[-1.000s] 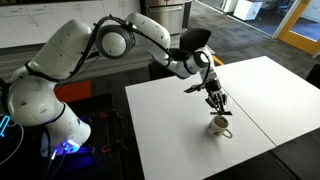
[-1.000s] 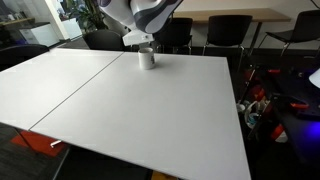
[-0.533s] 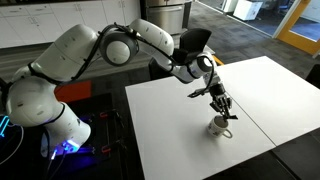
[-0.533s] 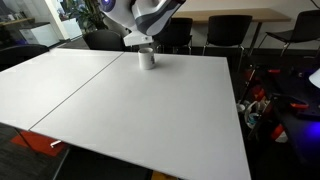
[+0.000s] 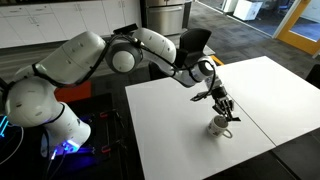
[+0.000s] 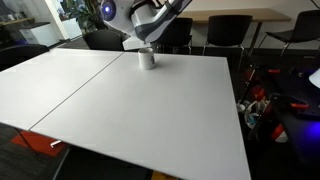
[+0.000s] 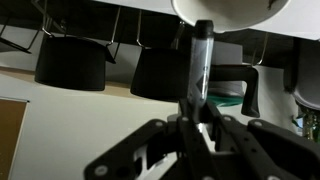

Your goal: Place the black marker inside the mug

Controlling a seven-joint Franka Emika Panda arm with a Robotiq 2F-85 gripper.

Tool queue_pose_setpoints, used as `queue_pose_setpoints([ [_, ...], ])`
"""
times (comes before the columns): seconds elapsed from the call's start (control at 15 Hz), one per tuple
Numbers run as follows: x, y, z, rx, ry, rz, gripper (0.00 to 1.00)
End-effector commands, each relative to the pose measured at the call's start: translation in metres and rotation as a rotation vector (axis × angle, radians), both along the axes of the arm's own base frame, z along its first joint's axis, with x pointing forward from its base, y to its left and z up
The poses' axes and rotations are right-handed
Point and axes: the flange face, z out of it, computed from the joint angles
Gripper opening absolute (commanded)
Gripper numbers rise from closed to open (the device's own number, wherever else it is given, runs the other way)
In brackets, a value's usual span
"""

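In the gripper (image 7: 203,125), low centre in the wrist view, the marker (image 7: 203,65) is held pinched, its tip aimed at the mug (image 7: 225,10) at the top edge (only partly shown). Release is best delayed until the tip is centred over the opening.

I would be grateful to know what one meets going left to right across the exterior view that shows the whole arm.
Blue-lit robot base → round arm joint → mug → yellow frame at the far right.
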Motion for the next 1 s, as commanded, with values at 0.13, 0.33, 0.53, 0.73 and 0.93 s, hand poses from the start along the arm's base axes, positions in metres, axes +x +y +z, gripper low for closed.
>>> queue_pose_setpoints([
  [0.13,0.013,0.007,-0.011,-0.004,-0.026,0.021,0.05],
  [0.33,0.014,0.011,-0.019,-0.002,-0.018,0.02,0.05],
  [0.53,0.013,0.013,-0.025,0.002,-0.012,0.022,0.05],
  [0.73,0.011,0.013,-0.02,0.004,-0.02,0.02,0.5],
  [0.93,0.008,0.013,-0.004,0.015,-0.042,0.014,0.73],
])
